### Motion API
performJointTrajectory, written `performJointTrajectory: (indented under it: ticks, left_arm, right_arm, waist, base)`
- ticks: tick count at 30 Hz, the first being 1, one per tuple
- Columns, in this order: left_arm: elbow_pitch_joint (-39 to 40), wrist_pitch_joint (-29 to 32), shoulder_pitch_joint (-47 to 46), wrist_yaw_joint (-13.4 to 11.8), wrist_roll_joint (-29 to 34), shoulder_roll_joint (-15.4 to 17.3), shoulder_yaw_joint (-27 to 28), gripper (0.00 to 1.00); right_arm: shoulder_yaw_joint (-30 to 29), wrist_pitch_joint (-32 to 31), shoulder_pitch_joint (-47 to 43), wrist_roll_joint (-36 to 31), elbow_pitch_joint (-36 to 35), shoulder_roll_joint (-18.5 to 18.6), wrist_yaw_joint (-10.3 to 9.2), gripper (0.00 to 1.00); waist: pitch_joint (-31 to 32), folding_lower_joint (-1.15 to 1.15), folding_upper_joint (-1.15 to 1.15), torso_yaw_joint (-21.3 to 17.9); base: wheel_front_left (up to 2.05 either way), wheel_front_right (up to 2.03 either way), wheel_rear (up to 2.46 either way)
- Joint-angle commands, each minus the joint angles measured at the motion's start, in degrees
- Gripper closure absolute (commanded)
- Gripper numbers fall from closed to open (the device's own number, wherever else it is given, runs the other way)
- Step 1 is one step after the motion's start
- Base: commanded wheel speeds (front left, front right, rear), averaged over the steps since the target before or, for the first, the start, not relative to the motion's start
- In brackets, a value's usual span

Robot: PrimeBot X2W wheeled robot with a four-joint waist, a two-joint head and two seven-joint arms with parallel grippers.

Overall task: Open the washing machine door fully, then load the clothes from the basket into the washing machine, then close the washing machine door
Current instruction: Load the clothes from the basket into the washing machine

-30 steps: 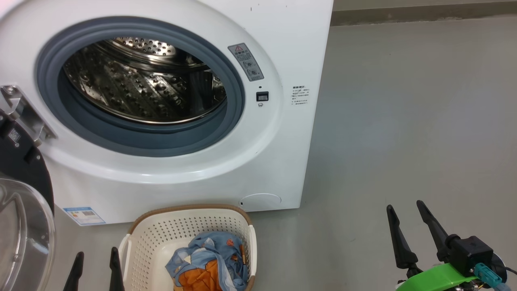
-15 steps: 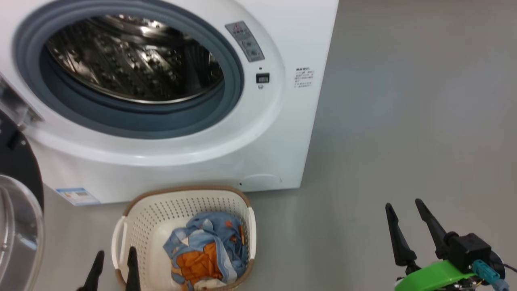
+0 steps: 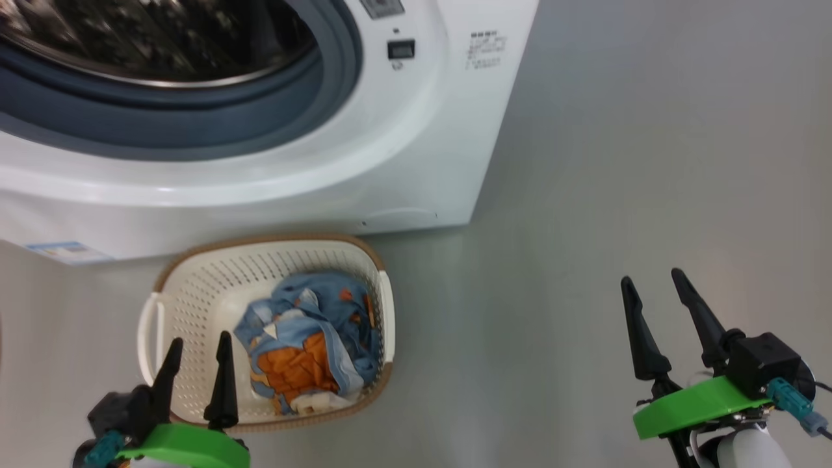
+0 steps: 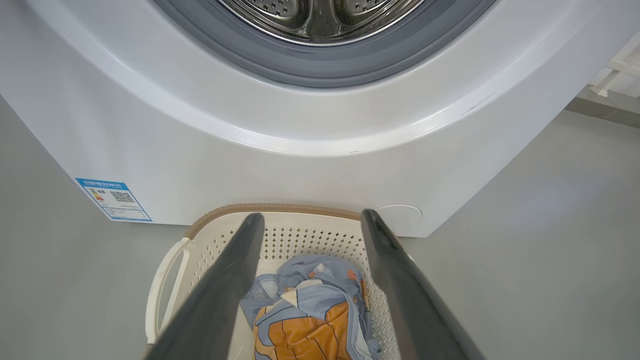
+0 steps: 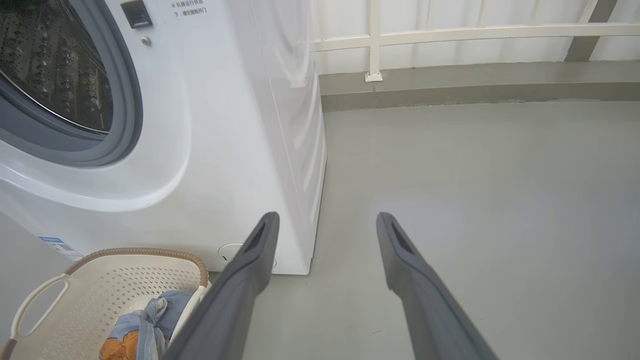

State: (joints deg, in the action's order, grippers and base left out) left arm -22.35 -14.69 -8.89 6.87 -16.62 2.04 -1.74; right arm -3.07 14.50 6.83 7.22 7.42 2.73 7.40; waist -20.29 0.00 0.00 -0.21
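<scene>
Right now my left gripper [image 3: 200,338] hangs at the near edge of the basket [image 3: 260,242], 2 fingers wide and empty; my right gripper [image 3: 650,276], equally wide, is well apart over the floor [image 3: 585,162]. The clothes [image 3: 305,344] lie bunched in the basket's right half, before the washing machine [image 3: 416,130]. They look light, soft and floppy, so I'd pinch deep into the thick orange middle, not a trailing edge

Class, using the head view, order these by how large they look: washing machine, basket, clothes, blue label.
Largest to smallest:
1. washing machine, though partly cut off
2. basket
3. clothes
4. blue label
</scene>
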Motion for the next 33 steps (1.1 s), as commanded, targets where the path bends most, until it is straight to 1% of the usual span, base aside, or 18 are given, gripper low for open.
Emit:
performJointTrajectory:
  ticks: [1, 5, 8, 10, 17, 24, 33]
  left_arm:
    - [-1.3, -0.3, -1.7, 0.4, -0.7, 1.4, 1.2, 0.0]
    - [-6.6, -0.3, -5.7, 0.6, -2.6, 2.6, -1.1, 0.0]
    - [-10.2, -0.3, -8.6, 0.6, -4.5, 4.1, -3.6, 0.0]
    - [-11.4, -0.3, -9.5, 0.6, -5.1, 4.7, -4.5, 0.0]
    - [-18.9, 2.2, -16.1, 0.6, -10.2, 8.2, -9.4, 0.0]
    - [-25.1, 7.3, -20.7, 0.6, -15.4, 10.9, -13.3, 0.0]
    - [-28.4, 12.6, -24.8, 0.6, -20.4, 14.2, -18.8, 0.0]
  right_arm:
    - [1.4, 0.5, 1.2, 0.4, -1.6, 0.1, 0.09, 0.0]
    - [1.5, 0.5, 2.2, 0.8, -2.1, 0.1, 0.09, 0.0]
    - [1.7, 0.5, 3.1, 1.2, -2.6, 0.1, 0.09, 0.0]
    - [1.7, 0.5, 3.3, 1.5, -2.8, 0.1, 0.09, 0.0]
    - [1.5, 0.5, 4.8, 3.1, -3.7, 0.1, 0.09, 0.0]
    - [1.9, 0.5, 6.2, 4.6, -4.8, 0.1, 0.09, 0.0]
    - [3.0, 0.5, 7.7, 6.5, -5.3, 0.1, 0.09, 0.0]
  waist:
    - [-5.3, 0.0, 0.0, -2.1]
    - [-8.4, 0.0, 0.0, -3.1]
    - [-11.0, 0.0, 0.0, -4.0]
    - [-11.8, 0.0, 0.0, -4.4]
    - [-17.5, 0.0, 0.0, -6.8]
    - [-21.8, 0.0, 0.0, -8.5]
    - [-26.2, 0.0, 0.0, -10.0]
  base:
    - [0.0, 0.0, 0.0]
    - [0.0, 0.0, 0.0]
    - [0.0, 0.0, 0.0]
    - [0.0, 0.0, 0.0]
    - [0.0, 0.0, 0.0]
    - [0.0, 0.0, 0.0]
    - [0.0, 0.0, 0.0]
